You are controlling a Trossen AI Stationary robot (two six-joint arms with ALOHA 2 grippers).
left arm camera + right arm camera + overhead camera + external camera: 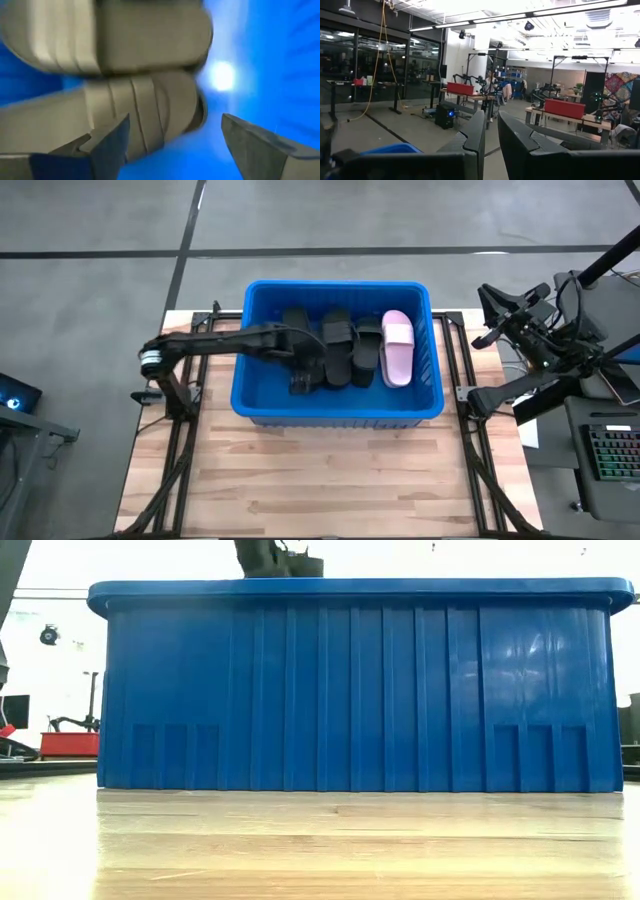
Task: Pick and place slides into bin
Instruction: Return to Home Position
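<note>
Inside the bin [262,408], the left pincer [301,383] gapes wide over black slides [338,345]; the right pincer [491,117], narrow, waits off the desk [300,480].

The left arm [215,340] is a slim chain of matte black links, with a pale silver band round the joint farthest from the bright blue rectangular plastic bin [340,284]. The left gripper [175,120] has two dark grey wedge-shaped fingers [250,145] with flat bevelled faces. Off the bin's opposite end, the right arm [530,330] is black and angular, with thin dark cables trailing by it. The right gripper [491,127] has two smooth, dark, tapering fingers.
</note>
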